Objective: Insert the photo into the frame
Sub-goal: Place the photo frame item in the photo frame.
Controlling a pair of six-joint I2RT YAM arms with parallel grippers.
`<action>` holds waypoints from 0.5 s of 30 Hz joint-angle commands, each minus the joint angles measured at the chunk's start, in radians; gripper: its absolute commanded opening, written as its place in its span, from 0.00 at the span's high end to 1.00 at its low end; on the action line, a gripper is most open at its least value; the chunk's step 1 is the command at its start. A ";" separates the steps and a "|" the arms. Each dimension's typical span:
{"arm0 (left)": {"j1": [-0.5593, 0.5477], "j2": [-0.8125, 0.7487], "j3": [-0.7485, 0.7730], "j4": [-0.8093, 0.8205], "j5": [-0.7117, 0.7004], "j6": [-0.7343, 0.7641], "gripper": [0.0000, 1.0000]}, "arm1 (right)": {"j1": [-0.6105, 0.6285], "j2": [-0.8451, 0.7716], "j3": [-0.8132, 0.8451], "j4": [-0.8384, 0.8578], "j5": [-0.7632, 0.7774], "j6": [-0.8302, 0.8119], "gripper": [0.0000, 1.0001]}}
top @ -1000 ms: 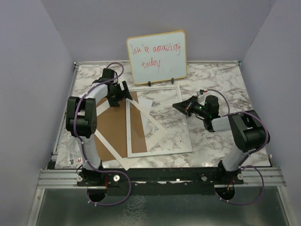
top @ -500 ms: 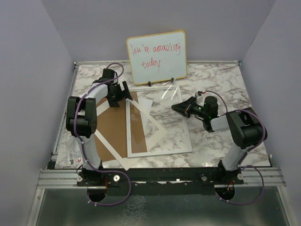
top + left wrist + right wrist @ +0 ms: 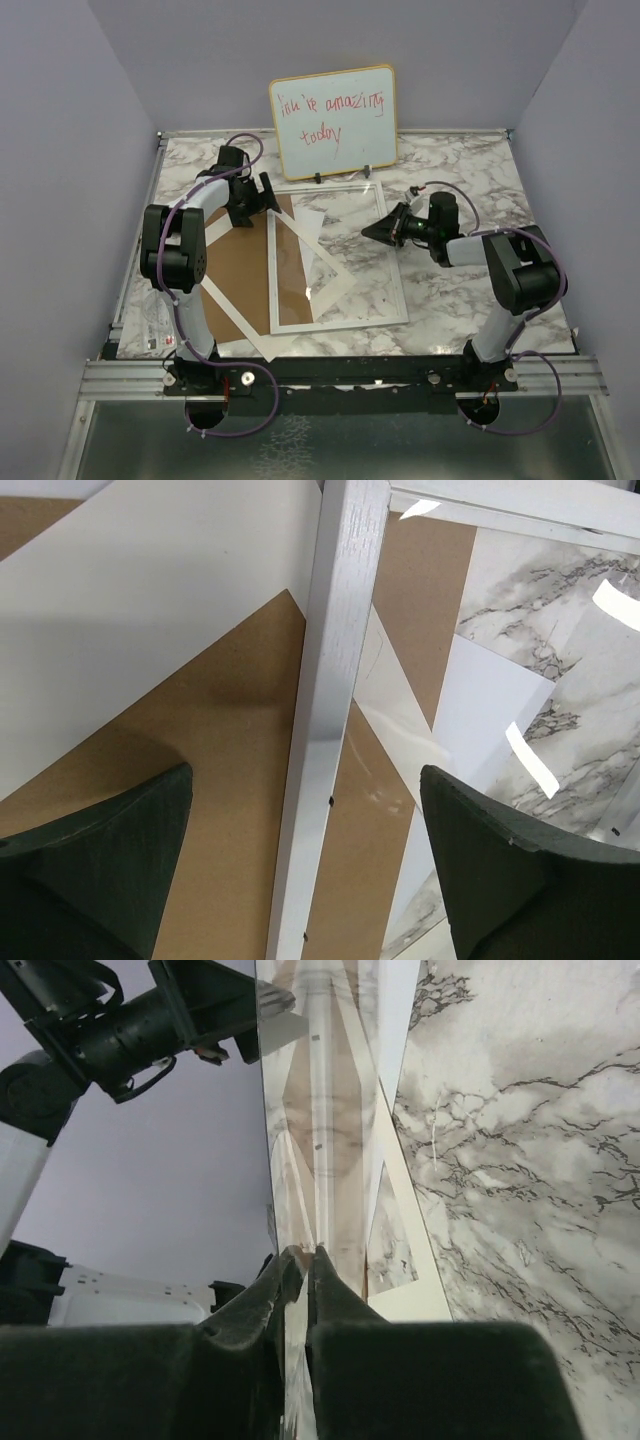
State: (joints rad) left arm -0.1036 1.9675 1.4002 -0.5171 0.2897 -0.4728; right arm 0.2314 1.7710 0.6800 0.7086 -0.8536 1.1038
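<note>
1. Your right gripper is clamped almost fully shut on the thin right edge of the clear pane. It holds only a sliver of pane. If you lift or pull quickly, the edge will likely slip out and the pane will drop.
2. Your left gripper is spread wide. Its fingers straddle the frame's left rim near the far corner and hold nothing. With that side unbraced, a pull from the right jaws could skate the whole pane across the brown backing board and the white mat.
3. What I take to be the photo lies white side up under the pane, just past the right-hand finger of your left jaws and well short of the right jaws. If the pane slides instead of tipping, it may drag or crease the print.
4. If you lower the left jaws carelessly, a finger could land on the pane rather than the rim.
5. The whiteboard stands just beyond both jaws. Raise the pane too steeply and it could knock the board.
6. Compared with a second ago, your right wrist has crept in towards the frame and slightly farther up the table. The glare streak that showed half a second ago near the frame's far right corner is gone. The left arm and the frame's outline look unchanged from above.
</note>
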 commanded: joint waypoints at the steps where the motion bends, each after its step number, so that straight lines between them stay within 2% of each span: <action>1: 0.011 -0.029 -0.007 0.008 -0.061 0.011 0.07 | -0.001 -0.050 0.046 -0.133 -0.046 -0.118 0.96; 7: 0.018 -0.063 -0.015 0.008 -0.131 0.008 0.15 | -0.001 -0.099 0.033 0.004 -0.087 -0.014 0.99; 15: 0.021 -0.043 -0.031 0.014 -0.093 -0.014 0.37 | -0.001 -0.099 0.019 0.149 -0.130 0.088 0.99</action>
State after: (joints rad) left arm -0.0906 1.9400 1.3945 -0.5148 0.1932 -0.4747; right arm 0.2287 1.6817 0.7025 0.7441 -0.9257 1.1267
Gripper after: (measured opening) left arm 0.689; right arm 0.008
